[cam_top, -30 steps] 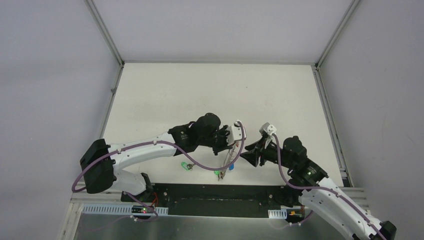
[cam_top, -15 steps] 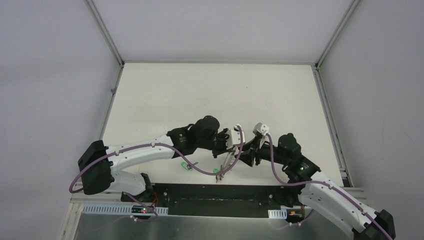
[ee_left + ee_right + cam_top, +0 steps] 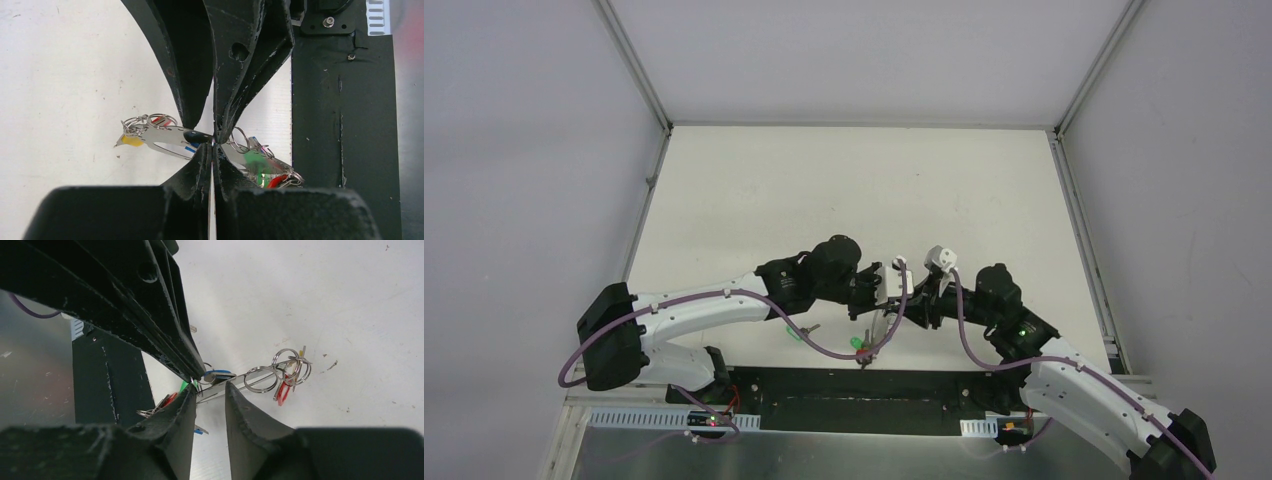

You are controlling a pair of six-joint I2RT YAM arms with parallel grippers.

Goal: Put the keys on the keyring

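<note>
**Overhead view.** I see both arms meeting just below the centre of the frame, above the near part of the white table (image 3: 844, 180). The left gripper (image 3: 876, 297) and right gripper (image 3: 912, 306) are tip to tip. The keyring (image 3: 881, 328) hangs between them, tilted down toward the black strip (image 3: 864, 385) at the bottom edge. A green tag (image 3: 856, 342) shows at its lower end. A second green-tagged key (image 3: 795, 334) lies on the table to the left, apart from the ring.

**Left wrist view.** The left gripper (image 3: 212, 150) is fully closed, pinching the keyring (image 3: 165, 137) at the middle of the frame. The ring runs edge-on from centre left to lower right. A yellow tag (image 3: 131, 141) sits at its left end, and a green tag (image 3: 257, 162) and a red tag (image 3: 275, 180) at its right end. The right gripper (image 3: 214, 137) comes down from the top.

**Right wrist view.** The right gripper (image 3: 210, 390) is at a narrow gap, with the ring's wire (image 3: 250, 375) crossing it. I cannot tell whether the pads press on the wire. The blue tag (image 3: 217, 374) lies just beyond the fingertips, against the left gripper (image 3: 192, 377). Small split rings (image 3: 287, 365) cluster at centre right.

Any print on the tags is too small for me to read.
</note>
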